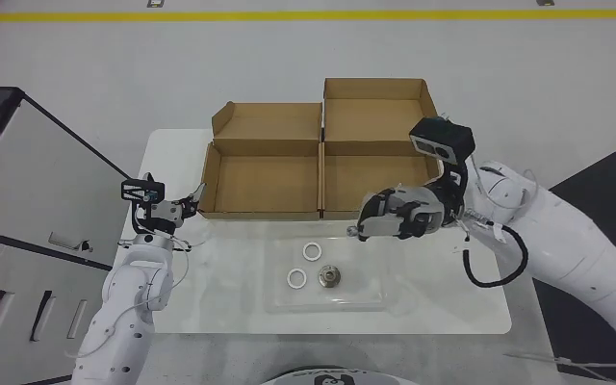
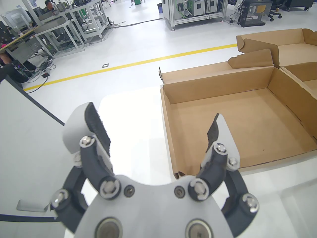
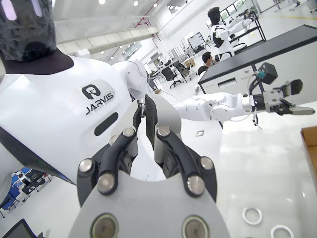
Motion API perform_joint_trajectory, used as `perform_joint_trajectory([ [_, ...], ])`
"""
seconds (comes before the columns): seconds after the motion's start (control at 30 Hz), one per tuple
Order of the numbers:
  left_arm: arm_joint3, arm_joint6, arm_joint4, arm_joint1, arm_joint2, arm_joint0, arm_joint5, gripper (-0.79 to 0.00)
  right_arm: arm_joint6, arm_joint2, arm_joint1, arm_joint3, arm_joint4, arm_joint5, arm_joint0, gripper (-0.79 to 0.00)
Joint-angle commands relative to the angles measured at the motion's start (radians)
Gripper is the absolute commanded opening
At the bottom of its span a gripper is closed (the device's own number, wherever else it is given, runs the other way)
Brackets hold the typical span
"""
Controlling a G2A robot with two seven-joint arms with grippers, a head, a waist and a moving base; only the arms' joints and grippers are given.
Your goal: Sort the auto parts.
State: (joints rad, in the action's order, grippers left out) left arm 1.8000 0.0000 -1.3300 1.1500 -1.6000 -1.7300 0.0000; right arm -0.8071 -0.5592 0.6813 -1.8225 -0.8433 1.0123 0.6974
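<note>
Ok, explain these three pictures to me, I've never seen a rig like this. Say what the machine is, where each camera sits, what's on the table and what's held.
This is a robot with two arms, working at a white table. The top view comes from a camera above the arms, looking down. The other two views come from cameras on the wrists, each looking out past its own gripper, the two-fingered claw at the end of an arm.

Two open cardboard boxes stand side by side on the table, the left box and the right box. In front of them lie a white ring, a second white ring and a round metal part.

The left gripper is open and holds nothing, near the left box's corner. The right gripper is shut on a small threaded metal piece, in front of the right box.
</note>
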Motion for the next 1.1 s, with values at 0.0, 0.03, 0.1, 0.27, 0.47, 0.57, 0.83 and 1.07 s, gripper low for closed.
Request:
perform_joint_trajectory([
  [0.0, 0.0, 0.0, 0.0, 0.0, 0.0, 0.0, 0.0, 0.0, -0.001, -0.029, 0.009, -0.013, -0.017, 0.0, 0.019, -0.785],
  [0.03, 0.0, 0.0, 0.0, 0.0, 0.0, 0.0, 0.0, 0.0, -0.001, -0.043, 0.015, -0.021, -0.03, 0.0, 0.029, -0.785],
  [0.1, 0.0, 0.0, 0.0, 0.0, 0.0, 0.0, 0.0, 0.0, -0.001, -0.067, 0.025, -0.033, -0.039, 0.0, 0.045, -0.785],
  [0.27, 0.0, 0.0, 0.0, 0.0, 0.0, 0.0, 0.0, 0.0, -0.001, -0.117, 0.052, -0.06, -0.072, 0.0, 0.073, -0.785],
  [0.47, 0.0, 0.0, 0.0, 0.0, 0.0, 0.0, 0.0, 0.0, -0.001, -0.178, 0.088, -0.098, -0.112, 0.0, 0.091, -0.785],
  [0.57, 0.0, 0.0, 0.0, 0.0, 0.0, 0.0, 0.0, 0.0, -0.001, -0.203, 0.106, -0.118, -0.123, 0.0, 0.093, -0.785],
  [0.83, 0.0, 0.0, 0.0, 0.0, 0.0, 0.0, 0.0, 0.0, -0.001, -0.244, 0.156, -0.147, -0.146, 0.0, 0.091, -0.785],
  [1.07, 0.0, 0.0, 0.0, 0.0, 0.0, 0.0, 0.0, 0.0, -0.001, -0.248, 0.183, -0.148, -0.135, 0.0, 0.09, -0.785],
])
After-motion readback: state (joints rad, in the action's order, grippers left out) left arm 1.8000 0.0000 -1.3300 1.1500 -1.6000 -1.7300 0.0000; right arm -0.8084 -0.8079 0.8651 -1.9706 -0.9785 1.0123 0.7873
